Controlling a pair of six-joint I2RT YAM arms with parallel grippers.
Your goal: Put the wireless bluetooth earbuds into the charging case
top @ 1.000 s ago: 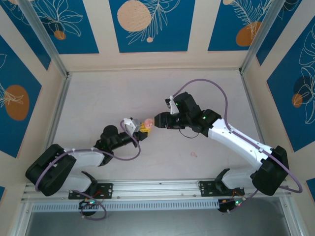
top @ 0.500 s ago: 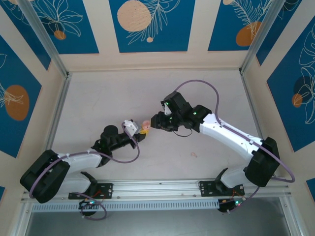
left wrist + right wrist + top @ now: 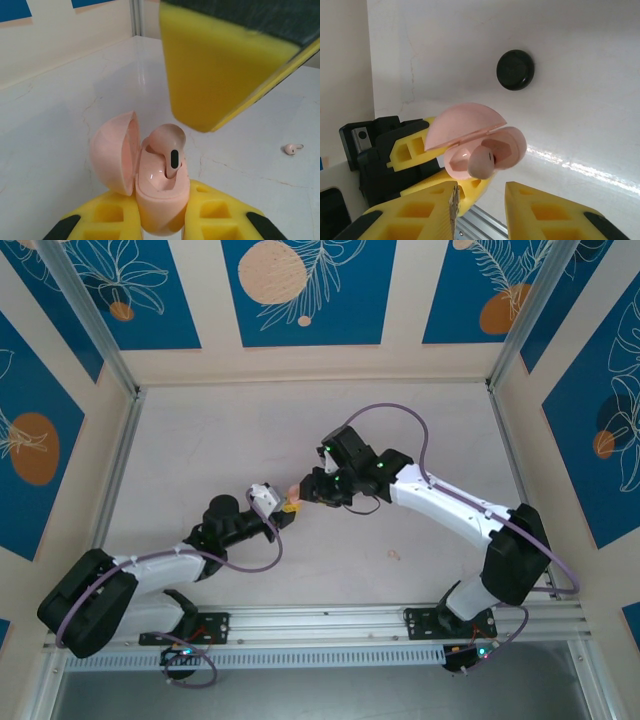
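My left gripper (image 3: 163, 216) is shut on the base of a pale pink charging case (image 3: 155, 192) whose lid (image 3: 114, 152) hangs open to the left. A pink earbud (image 3: 168, 145) stands in the case's far socket with its stem down and its head sticking up. The right gripper (image 3: 480, 200) is open just in front of that earbud (image 3: 482, 163), not touching it. One of its yellow fingers (image 3: 215, 65) hangs above the case. In the top view the two grippers meet at the case (image 3: 297, 490). A second pink earbud (image 3: 292, 148) lies loose on the table (image 3: 393, 555).
In the right wrist view a round black thing shows beyond the pink case. The metal rail (image 3: 330, 620) runs along the near edge. Walls (image 3: 300, 360) close in the back and both sides.
The right gripper has moved left onto the case held by the left gripper, and its arm has swung in. The left gripper kept hold of the case.
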